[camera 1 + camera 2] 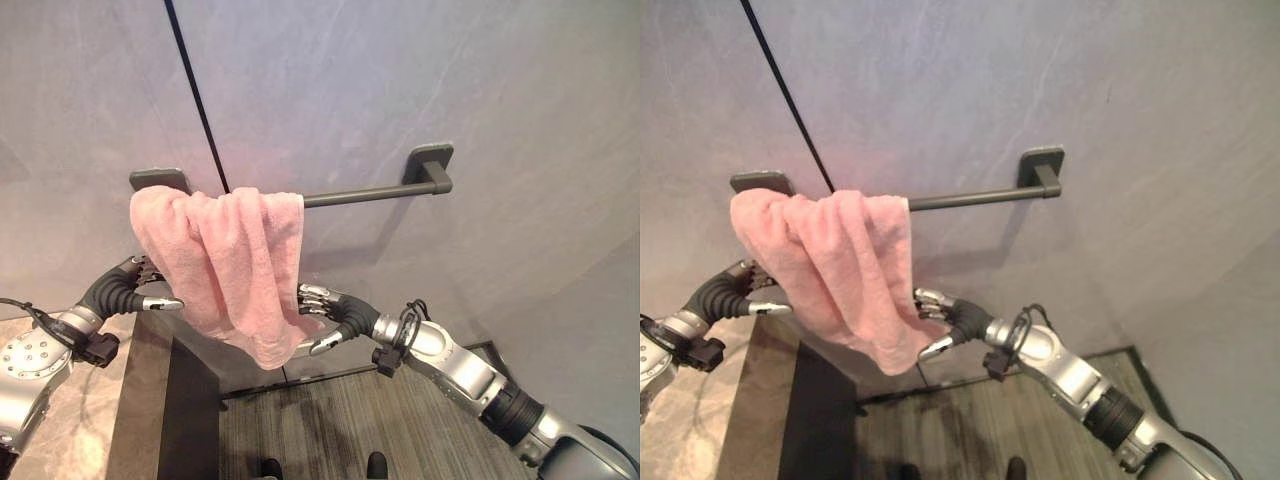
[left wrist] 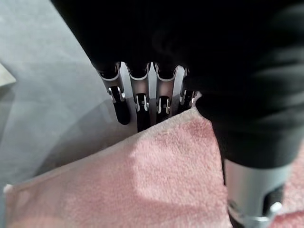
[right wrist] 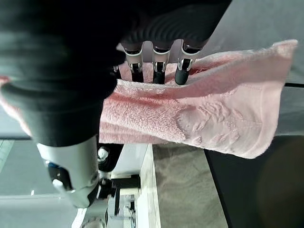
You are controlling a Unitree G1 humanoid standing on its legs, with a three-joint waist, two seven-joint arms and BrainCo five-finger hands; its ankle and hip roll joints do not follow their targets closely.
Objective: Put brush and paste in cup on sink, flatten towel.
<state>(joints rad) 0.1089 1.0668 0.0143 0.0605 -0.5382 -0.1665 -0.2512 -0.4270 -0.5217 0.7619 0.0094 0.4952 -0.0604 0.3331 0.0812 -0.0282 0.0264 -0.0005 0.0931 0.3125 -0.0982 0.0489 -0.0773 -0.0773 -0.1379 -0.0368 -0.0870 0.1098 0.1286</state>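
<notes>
The left eye view shows a pink towel (image 1: 228,268) draped over the left end of a dark grey towel bar (image 1: 370,193) fixed to a grey wall (image 1: 420,80). The cloth hangs bunched and folded rather than spread, its lower corner drooping below the bar between the two hands.

The left hand (image 1: 140,285) sits at the towel's left edge, its thumb pointing toward the cloth. In the left wrist view its fingers (image 2: 142,102) reach down behind the top edge of the pink fabric while the thumb (image 2: 251,185) lies on the near side, with the hand still open at the towel's edge.

The right hand (image 1: 322,312) is at the towel's lower right edge. In the right wrist view its fingers (image 3: 159,64) touch a fold of the towel from one side and the thumb (image 3: 71,171) stands on the other, but the hand is open and the fabric is not held between them.

Below the towel, a dark counter edge (image 1: 190,410) runs beside a beige stone surface (image 1: 80,420), and a wood-patterned floor (image 1: 340,420) lies to the right.
</notes>
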